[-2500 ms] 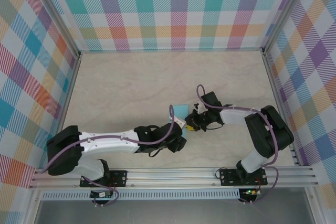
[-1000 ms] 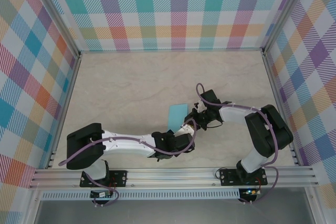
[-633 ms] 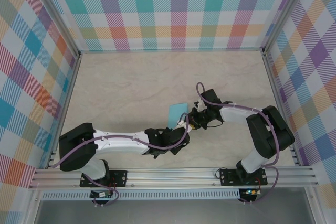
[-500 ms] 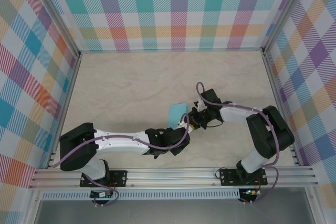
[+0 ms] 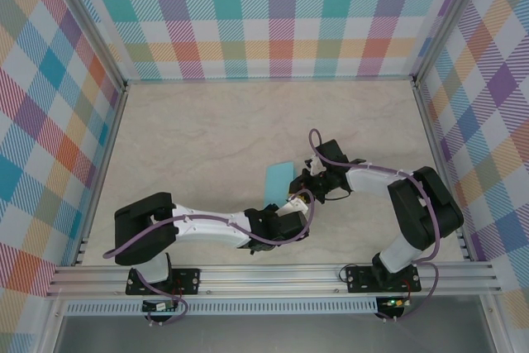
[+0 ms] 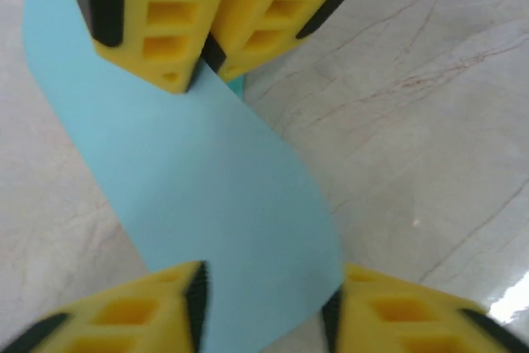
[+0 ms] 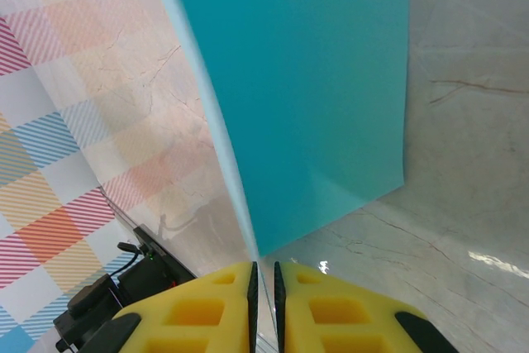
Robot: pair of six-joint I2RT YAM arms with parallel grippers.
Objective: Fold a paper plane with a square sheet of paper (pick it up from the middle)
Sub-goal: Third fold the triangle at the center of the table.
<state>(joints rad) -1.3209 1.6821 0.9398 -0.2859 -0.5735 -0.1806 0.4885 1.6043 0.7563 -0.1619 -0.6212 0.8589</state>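
Between 2 grippers: handover.
Pinched by the right gripper (image 7: 264, 277), the square sheet of paper (image 7: 306, 80) waits; left gripper (image 6: 264, 299), jaws parted, should close squarely.

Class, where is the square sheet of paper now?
Top view: the square sheet of paper is mid-table, one edge pinched by the right end effector, the open left end effector straddling it.
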